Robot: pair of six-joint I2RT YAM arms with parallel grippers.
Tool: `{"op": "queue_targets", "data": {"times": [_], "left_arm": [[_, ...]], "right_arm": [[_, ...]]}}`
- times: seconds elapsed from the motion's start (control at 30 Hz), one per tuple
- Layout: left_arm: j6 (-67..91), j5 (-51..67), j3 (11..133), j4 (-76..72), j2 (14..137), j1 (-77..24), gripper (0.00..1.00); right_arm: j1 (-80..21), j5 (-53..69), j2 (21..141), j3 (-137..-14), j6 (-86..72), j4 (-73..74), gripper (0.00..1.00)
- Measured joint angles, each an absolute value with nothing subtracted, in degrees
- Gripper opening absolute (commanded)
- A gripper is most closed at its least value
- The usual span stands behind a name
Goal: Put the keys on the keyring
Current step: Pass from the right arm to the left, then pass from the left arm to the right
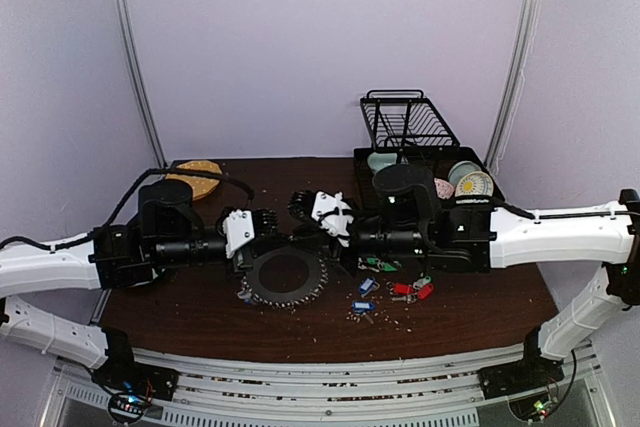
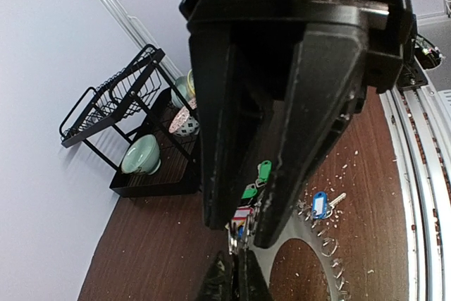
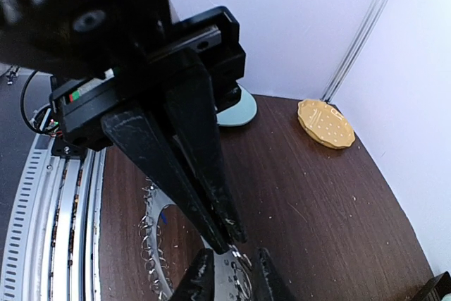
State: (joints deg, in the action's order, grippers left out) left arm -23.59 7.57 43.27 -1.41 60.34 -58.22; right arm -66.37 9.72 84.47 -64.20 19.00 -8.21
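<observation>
Keyring (image 1: 283,301) | on table (image 1: 200,319), just below both claws | left claw (image 1: 272,222) closed | right claw (image 1: 302,205): cannot tell open or closed

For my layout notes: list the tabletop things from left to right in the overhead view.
Round tan disc → chain-like loop of silver split rings → blue-tagged silver keys → red-tagged silver keys → cream round bowl

R gripper (image 3: 229,240) tips nearly together over keyring (image 3: 149,246), poss. touching a link.
</observation>
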Motion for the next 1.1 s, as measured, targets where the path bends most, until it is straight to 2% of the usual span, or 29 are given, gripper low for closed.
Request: {"op": "queue_targets", "data": {"times": [0.2,0.33,0.5,0.73,1.03,1.1], "left_arm": [[-23.5,4.7,42.5,-2.1,59.1,-57.9,0.00],[-23.2,7.3,41.2,-3.1,57.1,-57.7,0.00],[-23.0,13.9,38.6,-4.6,53.9,-57.7,0.00],[-23.0,19.1,38.6,-4.7,54.4,-57.7,0.00],[-23.0,21.0,38.6,-6.4,54.8,-57.7,0.00],[-23.0,21.3,38.6,-6.5,54.9,-57.7,0.00]], "right_arm": [[-66.7,11.2,83.3,-64.2,18.5,-9.1,0.36],[-64.5,17.9,80.4,-64.2,18.1,-8.0,0.37],[-61.4,26.3,78.7,-65.8,17.8,-4.7,0.34],[-61.5,30.2,80.1,-66.3,17.5,-3.0,0.33],[-61.5,31.4,83.9,-66.3,15.8,-5.4,0.19],[-61.5,31.6,84.4,-66.3,15.6,-6.2,0.12]]}}
